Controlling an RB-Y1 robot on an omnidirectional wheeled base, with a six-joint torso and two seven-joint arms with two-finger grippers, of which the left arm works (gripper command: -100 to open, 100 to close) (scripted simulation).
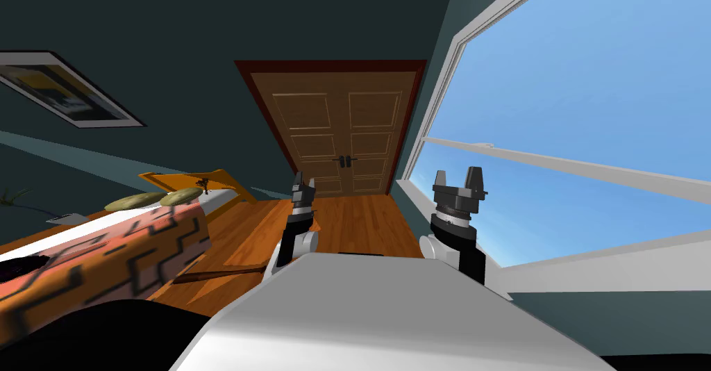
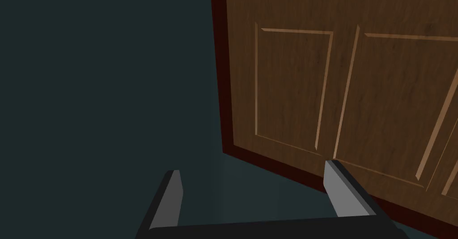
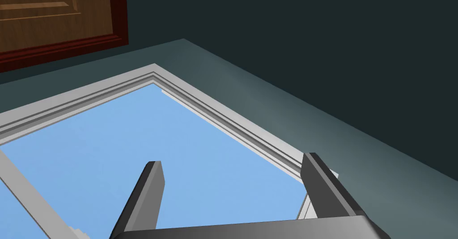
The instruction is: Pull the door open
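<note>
A brown panelled double door [image 1: 337,134] in a dark red frame stands shut at the far end of the room, with two dark handles [image 1: 344,160] at its middle seam. My left gripper [image 1: 303,183] is held up well short of the door, open and holding nothing. In the left wrist view its fingers [image 2: 172,196] stand apart, with the door's panels [image 2: 340,93] and the dark teal wall beyond them. My right gripper [image 1: 459,180] is raised near the window, open and holding nothing, and its fingers [image 3: 150,196] spread wide in the right wrist view.
A large window [image 1: 576,124] with a white frame runs along the right wall. On the left stands a bed [image 1: 104,256] with a patterned orange cover and two green pillows [image 1: 156,199]. A wooden floor [image 1: 347,224] leads to the door. A framed picture [image 1: 66,89] hangs on the left wall.
</note>
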